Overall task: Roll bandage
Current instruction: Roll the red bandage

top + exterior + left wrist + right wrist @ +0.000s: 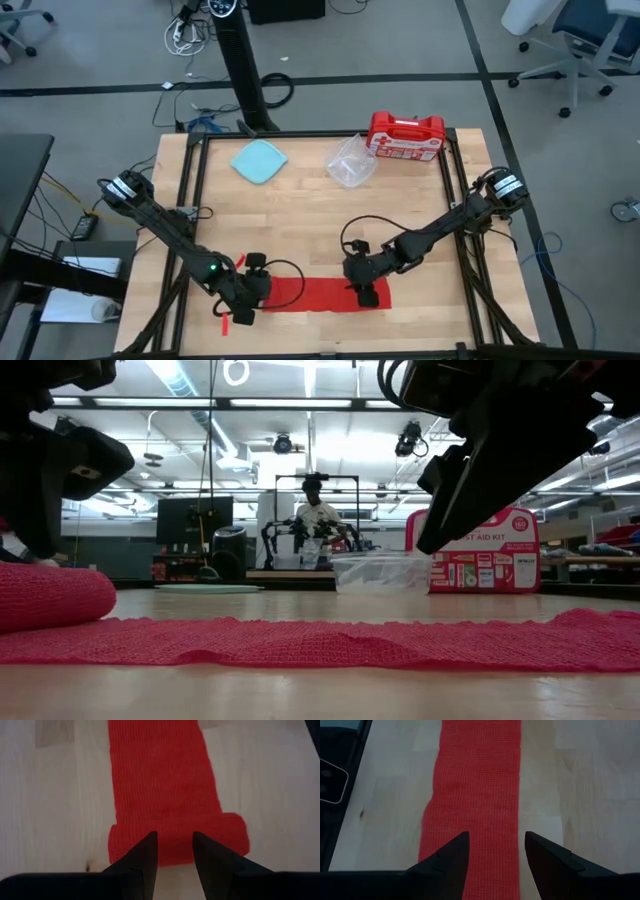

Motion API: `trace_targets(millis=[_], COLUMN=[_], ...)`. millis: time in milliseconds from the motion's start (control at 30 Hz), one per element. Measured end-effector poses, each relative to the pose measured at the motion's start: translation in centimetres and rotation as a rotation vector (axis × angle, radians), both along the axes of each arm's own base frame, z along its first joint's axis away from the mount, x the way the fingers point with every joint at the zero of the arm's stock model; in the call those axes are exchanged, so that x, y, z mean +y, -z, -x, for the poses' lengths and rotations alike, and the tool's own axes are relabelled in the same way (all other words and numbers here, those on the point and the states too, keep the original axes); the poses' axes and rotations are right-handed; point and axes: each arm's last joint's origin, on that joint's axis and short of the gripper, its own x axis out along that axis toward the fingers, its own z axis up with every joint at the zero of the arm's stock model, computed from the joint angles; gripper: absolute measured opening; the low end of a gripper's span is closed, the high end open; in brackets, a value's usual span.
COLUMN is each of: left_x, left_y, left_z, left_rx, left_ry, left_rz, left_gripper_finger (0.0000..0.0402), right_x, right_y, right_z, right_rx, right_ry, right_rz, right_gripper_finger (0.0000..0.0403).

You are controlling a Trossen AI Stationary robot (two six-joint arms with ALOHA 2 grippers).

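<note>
Red soft knitted fabric, the long narrow bandage [315, 294], is seen lying flat on the pale wooden worktop [300, 215] close to its near edge, with its long axis running left to right along that edge. Its left end is rolled into a short thick cylinder [177, 842], whose axis lies across the strip. The left gripper [247, 290] is placed at this rolled end; in the left wrist view its two dark fingers [145, 857] are held apart, just at the roll, and no grip can be made out. The right gripper [366, 283] is poised over the flat right end of the strip, its fingers [452, 855] spread open above the fabric.

Along the far edge, well apart from the bandage, a light blue flat lid [259, 161], a clear plastic container [351, 162] and a red hard first-aid case with white markings [405, 137] are set. The wide middle of the worktop between these and the strip is left bare. A black metal frame [192, 180] borders the worktop's sides. A person [316, 520] is seen far off in the room.
</note>
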Motion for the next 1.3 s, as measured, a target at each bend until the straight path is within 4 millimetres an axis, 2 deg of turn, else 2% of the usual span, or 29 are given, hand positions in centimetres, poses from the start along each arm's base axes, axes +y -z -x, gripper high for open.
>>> trace_targets(millis=[367, 767, 867, 1167, 1300], left_x=[-0.2, 1.3, 1.3, 0.3, 0.3], left_y=[1.0, 1.5, 0.8, -3.3, -3.2], left_z=[-1.2, -3.4, -3.9, -5.0, -4.4], left_rx=[-0.032, -0.118, -0.114, -0.001, 0.102], left_ry=[0.034, 0.011, 0.018, 0.036, 0.027], left_rz=[-0.028, -0.111, -0.126, -0.086, -0.030], left_gripper_finger=[0.0127, 0.0127, 0.0127, 0.0127, 0.0127], right_x=[0.0, 0.0, 0.0, -0.1, -0.1], right_y=[0.0, -0.1, -0.1, -0.1, -0.1], right_z=[0.0, -0.2, -0.2, -0.2, -0.2], right_rx=[0.003, -0.025, -0.020, -0.034, -0.030], right_ry=[0.005, 0.023, 0.033, 0.052, 0.051], right_rz=[0.004, -0.008, -0.013, 0.006, 0.009], right_gripper_finger=[0.0191, 0.0191, 0.0191, 0.0191, 0.0191])
